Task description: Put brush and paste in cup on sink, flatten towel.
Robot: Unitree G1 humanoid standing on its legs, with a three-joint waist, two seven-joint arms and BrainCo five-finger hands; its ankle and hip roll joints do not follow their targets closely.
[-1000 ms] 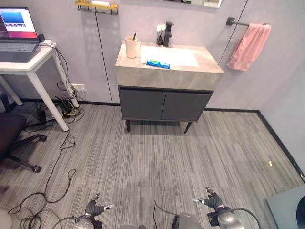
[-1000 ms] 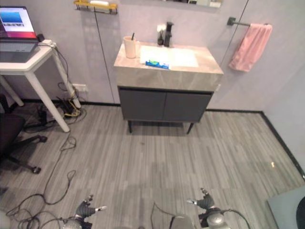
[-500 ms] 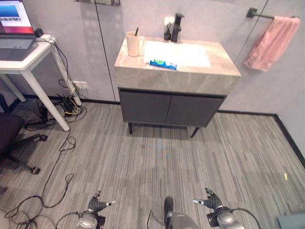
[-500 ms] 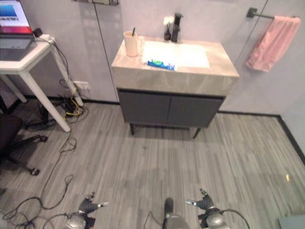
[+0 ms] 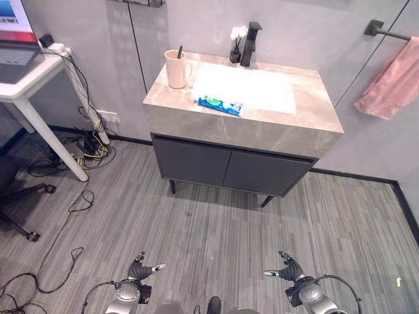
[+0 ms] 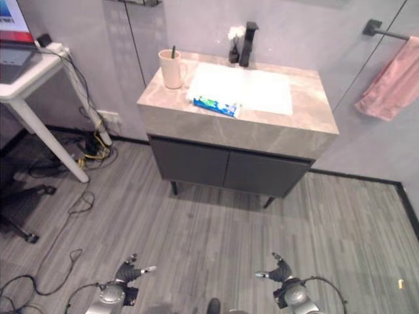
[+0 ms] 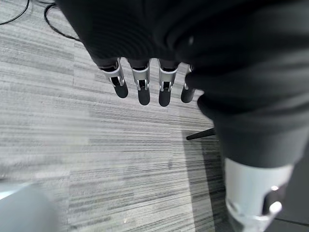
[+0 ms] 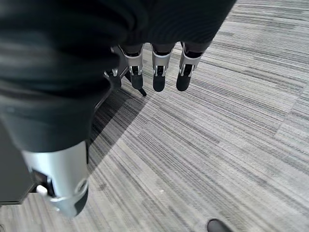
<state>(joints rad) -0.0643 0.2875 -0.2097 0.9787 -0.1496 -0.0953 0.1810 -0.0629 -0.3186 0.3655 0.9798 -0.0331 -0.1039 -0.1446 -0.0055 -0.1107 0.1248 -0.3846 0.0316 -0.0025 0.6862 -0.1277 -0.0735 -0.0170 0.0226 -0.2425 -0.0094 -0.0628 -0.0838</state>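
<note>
A beige cup stands on the far left of the marble sink counter, with a dark brush handle sticking out of it. A blue-green toothpaste tube lies at the front rim of the white basin. A pink towel hangs bunched on a black wall bar at the far right. My left hand and right hand hang low over the floor, well short of the cabinet, both open and holding nothing.
A black tap and a small flower holder stand behind the basin. The dark grey cabinet has two doors on thin legs. A white desk with a laptop, loose cables and a chair base sit to the left.
The whole view has shifted: the sink cabinet now looks nearer and larger, and the towel has slid toward the right edge. Both hands keep the same low, open pose.
</note>
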